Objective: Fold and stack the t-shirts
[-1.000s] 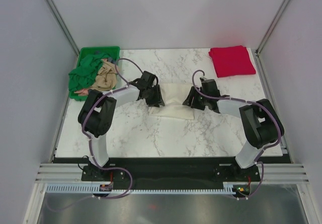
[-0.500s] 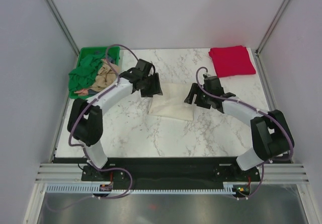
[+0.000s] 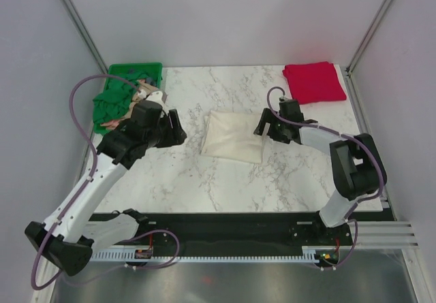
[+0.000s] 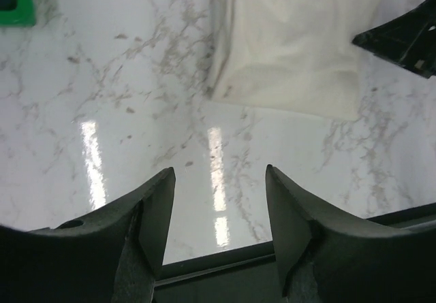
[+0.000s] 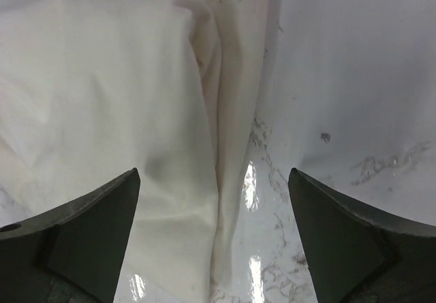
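While the folded cream-white t-shirt point(image 3: 234, 137) lies at the middle of the marble table point(image 3: 204, 180), the right gripper point(image 3: 261, 127) hangs over its right edge, jaws wide and empty. The left gripper point(image 3: 177, 131), also parted and empty, hovers between that shirt and the green crate point(image 3: 116, 71); the folded red t-shirt point(image 3: 314, 82) sits at the far right corner.

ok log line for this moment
cream t-shirt folded, centre | red t-shirt folded, far right | left gripper open, off cloth | right gripper open over cream t-shirt edge

No legible text, label, brand or number on anything.
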`<action>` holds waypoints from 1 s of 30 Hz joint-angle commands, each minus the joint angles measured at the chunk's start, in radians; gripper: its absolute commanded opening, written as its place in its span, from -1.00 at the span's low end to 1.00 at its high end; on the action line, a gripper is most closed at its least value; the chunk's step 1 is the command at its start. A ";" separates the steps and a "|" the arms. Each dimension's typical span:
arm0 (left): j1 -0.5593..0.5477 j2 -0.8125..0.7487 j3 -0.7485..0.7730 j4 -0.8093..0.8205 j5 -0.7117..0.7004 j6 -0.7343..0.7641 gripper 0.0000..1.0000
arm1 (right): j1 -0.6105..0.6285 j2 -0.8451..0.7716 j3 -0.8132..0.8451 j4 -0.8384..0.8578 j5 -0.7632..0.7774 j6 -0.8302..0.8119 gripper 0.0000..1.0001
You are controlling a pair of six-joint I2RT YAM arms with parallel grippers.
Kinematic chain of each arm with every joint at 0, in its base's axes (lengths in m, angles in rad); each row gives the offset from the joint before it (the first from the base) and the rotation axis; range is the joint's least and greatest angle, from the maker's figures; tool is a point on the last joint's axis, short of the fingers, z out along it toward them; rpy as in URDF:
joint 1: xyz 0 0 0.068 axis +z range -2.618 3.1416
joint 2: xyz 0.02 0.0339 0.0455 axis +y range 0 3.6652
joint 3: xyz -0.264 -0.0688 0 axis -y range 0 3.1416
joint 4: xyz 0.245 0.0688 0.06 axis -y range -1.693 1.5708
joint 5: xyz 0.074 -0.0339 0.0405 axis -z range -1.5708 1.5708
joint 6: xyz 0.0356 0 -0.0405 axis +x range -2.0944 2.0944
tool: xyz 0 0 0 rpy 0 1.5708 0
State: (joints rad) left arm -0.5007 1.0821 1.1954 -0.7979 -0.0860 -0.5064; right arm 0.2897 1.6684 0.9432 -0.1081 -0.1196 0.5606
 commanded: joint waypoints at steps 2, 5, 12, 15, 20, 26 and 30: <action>0.002 -0.135 -0.111 -0.090 -0.172 0.035 0.25 | -0.035 0.150 0.071 0.163 -0.092 -0.022 0.96; 0.002 -0.198 -0.167 -0.090 -0.204 0.028 0.25 | -0.078 0.250 0.085 0.240 -0.164 0.021 0.96; 0.001 -0.295 -0.246 -0.090 -0.274 0.025 0.25 | -0.101 0.347 0.053 0.353 -0.187 0.064 0.92; 0.001 -0.318 -0.253 -0.086 -0.274 0.020 0.25 | -0.100 0.355 0.007 0.418 -0.227 0.088 0.79; 0.002 -0.329 -0.263 -0.080 -0.274 0.017 0.28 | -0.101 0.315 -0.056 0.456 -0.238 0.085 0.70; 0.002 -0.340 -0.267 -0.075 -0.271 0.014 0.28 | -0.101 0.277 -0.122 0.496 -0.222 0.078 0.64; 0.001 -0.352 -0.269 -0.075 -0.271 0.012 0.28 | -0.103 0.318 -0.103 0.522 -0.242 0.084 0.33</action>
State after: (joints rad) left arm -0.5007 0.7509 0.9260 -0.8886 -0.3244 -0.5060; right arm 0.1837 1.9194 0.8707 0.5396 -0.3443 0.6441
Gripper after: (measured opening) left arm 0.636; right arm 0.702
